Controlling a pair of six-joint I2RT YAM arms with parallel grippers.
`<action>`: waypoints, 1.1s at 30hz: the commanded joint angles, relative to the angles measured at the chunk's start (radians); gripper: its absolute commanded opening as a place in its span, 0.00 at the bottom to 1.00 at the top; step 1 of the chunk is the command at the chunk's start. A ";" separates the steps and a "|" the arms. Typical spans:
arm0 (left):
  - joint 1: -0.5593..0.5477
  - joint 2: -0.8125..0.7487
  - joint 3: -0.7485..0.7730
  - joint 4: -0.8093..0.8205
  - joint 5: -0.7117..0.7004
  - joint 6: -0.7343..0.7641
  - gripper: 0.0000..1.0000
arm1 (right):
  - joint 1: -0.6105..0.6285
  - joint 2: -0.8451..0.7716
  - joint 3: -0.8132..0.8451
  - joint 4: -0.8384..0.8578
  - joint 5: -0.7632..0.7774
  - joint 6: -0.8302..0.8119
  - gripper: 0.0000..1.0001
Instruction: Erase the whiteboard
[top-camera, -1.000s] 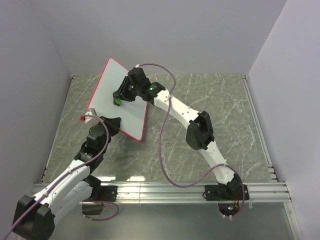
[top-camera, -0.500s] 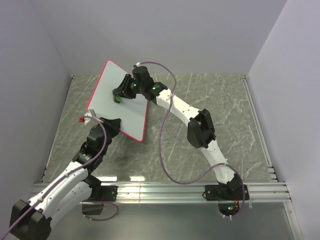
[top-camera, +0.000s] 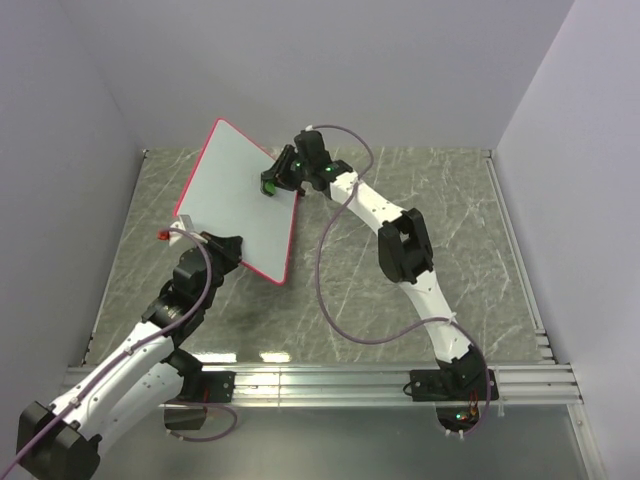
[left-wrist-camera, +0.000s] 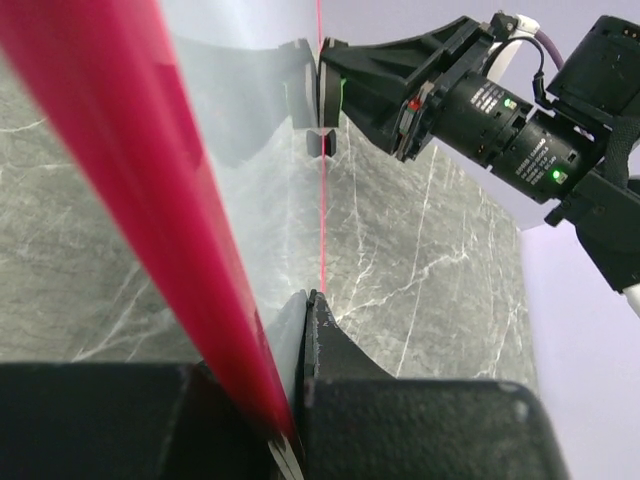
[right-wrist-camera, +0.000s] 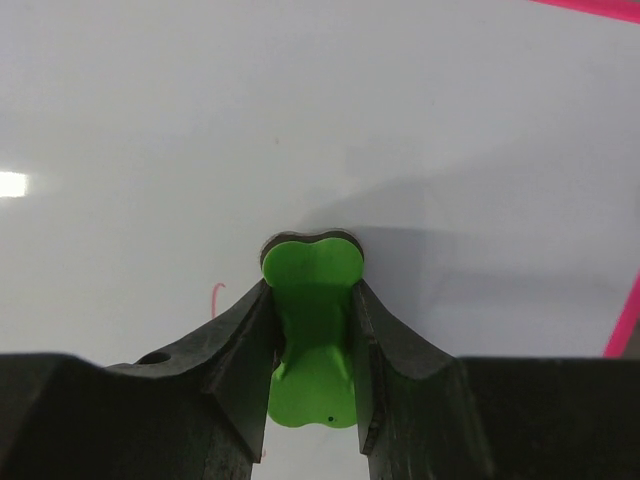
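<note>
Right jaws pinch the green eraser (right-wrist-camera: 311, 330) against the whiteboard (top-camera: 235, 200); left jaws clamp the whiteboard's near edge

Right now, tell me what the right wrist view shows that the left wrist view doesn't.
Right wrist only: the green eraser in full, pinched in the right gripper, pressed to the whiteboard face, and a faint red mark beside it. Left wrist only: the left gripper clamping the board's red rim, the marble table, the right arm body. Both: the whiteboard and the right gripper against it.
</note>
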 joint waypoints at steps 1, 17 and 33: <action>-0.072 0.042 0.012 -0.307 0.275 0.158 0.00 | 0.150 0.017 -0.189 -0.207 -0.090 -0.059 0.00; -0.071 0.016 0.008 -0.321 0.242 0.142 0.00 | 0.237 0.000 -0.049 -0.227 -0.146 0.027 0.00; -0.078 0.037 0.018 -0.324 0.278 0.148 0.00 | -0.014 0.202 0.145 0.015 -0.182 0.345 0.00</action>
